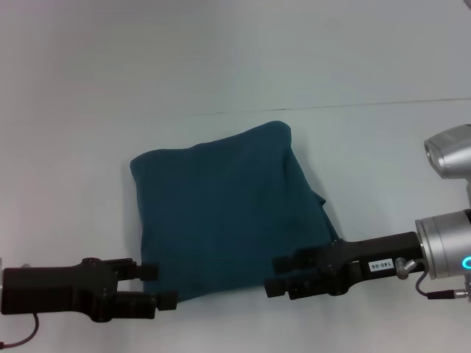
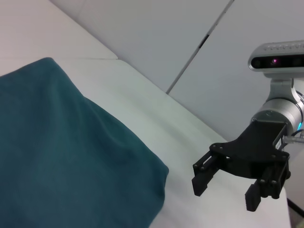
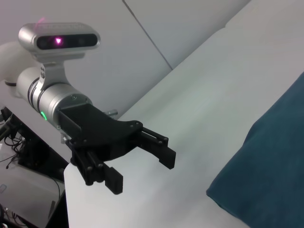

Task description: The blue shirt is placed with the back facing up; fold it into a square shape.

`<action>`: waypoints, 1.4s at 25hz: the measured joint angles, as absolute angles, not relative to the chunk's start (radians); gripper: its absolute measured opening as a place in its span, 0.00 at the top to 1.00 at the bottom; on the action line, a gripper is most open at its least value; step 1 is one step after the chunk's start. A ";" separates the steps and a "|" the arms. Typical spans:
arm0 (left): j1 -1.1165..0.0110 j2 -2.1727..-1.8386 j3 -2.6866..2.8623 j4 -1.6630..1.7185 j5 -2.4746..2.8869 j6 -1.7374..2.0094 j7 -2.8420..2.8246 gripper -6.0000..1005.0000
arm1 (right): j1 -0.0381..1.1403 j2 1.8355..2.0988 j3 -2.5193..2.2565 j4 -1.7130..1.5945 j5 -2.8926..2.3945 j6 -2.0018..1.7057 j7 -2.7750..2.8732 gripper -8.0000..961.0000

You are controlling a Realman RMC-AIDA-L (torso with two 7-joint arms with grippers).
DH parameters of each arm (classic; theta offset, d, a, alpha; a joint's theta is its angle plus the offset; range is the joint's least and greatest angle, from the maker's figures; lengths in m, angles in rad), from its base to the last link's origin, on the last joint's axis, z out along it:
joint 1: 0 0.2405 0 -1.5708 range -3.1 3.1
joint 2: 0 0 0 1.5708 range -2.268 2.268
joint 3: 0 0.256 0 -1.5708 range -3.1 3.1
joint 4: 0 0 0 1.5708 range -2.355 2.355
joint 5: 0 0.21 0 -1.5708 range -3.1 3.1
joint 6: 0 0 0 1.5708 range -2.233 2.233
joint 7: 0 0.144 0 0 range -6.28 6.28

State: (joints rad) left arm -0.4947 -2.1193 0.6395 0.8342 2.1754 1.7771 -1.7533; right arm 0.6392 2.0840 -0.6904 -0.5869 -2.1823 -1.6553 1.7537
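Observation:
The blue shirt (image 1: 228, 213) lies folded into a rough square on the white table (image 1: 383, 169), with a small flap of fabric poking out on its right side. It also fills one side of the left wrist view (image 2: 61, 156) and a corner of the right wrist view (image 3: 270, 171). My left gripper (image 1: 157, 285) hovers just off the shirt's near left corner, open and holding nothing; the right wrist view shows it too (image 3: 141, 170). My right gripper (image 1: 278, 275) hangs by the near right corner, open and empty, apart from the cloth as seen in the left wrist view (image 2: 223, 190).
A thin seam (image 1: 368, 104) crosses the surface behind the shirt. In the right wrist view the table's edge (image 3: 66, 190) drops off close behind my left arm, with cables and gear below it.

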 joint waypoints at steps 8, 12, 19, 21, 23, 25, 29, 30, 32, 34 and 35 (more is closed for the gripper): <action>-0.489 -2.139 0.647 0.824 2.175 1.740 -1.692 0.15 | 0.645 2.086 -0.699 -0.572 -2.182 -1.651 1.753 0.24; -0.494 -2.141 0.660 0.814 2.177 1.728 -1.689 0.15 | 0.645 2.086 -0.695 -0.571 -2.183 -1.649 1.753 0.24; -0.494 -2.142 0.669 0.809 2.178 1.725 -1.697 0.15 | 0.642 2.086 -0.693 -0.570 -2.183 -1.649 1.754 0.24; -0.494 -2.142 0.669 0.805 2.178 1.724 -1.698 0.15 | 0.641 2.086 -0.692 -0.570 -2.183 -1.649 1.753 0.24; -0.494 -2.143 0.669 0.804 2.177 1.724 -1.698 0.15 | 0.641 2.086 -0.693 -0.569 -2.183 -1.649 1.754 0.24; -0.495 -2.143 0.668 0.804 2.174 1.724 -1.698 0.15 | 0.641 2.086 -0.695 -0.569 -2.183 -1.649 1.754 0.24; -0.495 -2.143 0.665 0.804 2.173 1.724 -1.698 0.15 | 0.642 2.086 -0.698 -0.569 -2.183 -1.649 1.754 0.24; -0.495 -2.143 0.664 0.804 2.173 1.723 -1.698 0.15 | 0.642 2.086 -0.699 -0.569 -2.183 -1.649 1.755 0.24; -0.495 -2.143 0.664 0.804 2.173 1.723 -1.698 0.15 | 0.642 2.086 -0.699 -0.569 -2.183 -1.649 1.757 0.24; -0.495 -2.143 0.665 0.804 2.172 1.723 -1.698 0.15 | 0.642 2.086 -0.699 -0.569 -2.183 -1.649 1.758 0.24; -0.495 -2.143 0.665 0.804 2.172 1.723 -1.698 0.15 | 0.641 2.086 -0.699 -0.569 -2.183 -1.649 1.759 0.24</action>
State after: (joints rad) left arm -0.4954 -2.1430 0.6650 0.8038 2.1722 1.7226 -1.6982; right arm 0.6411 2.0862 -0.6992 -0.5691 -2.1828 -1.6490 1.7585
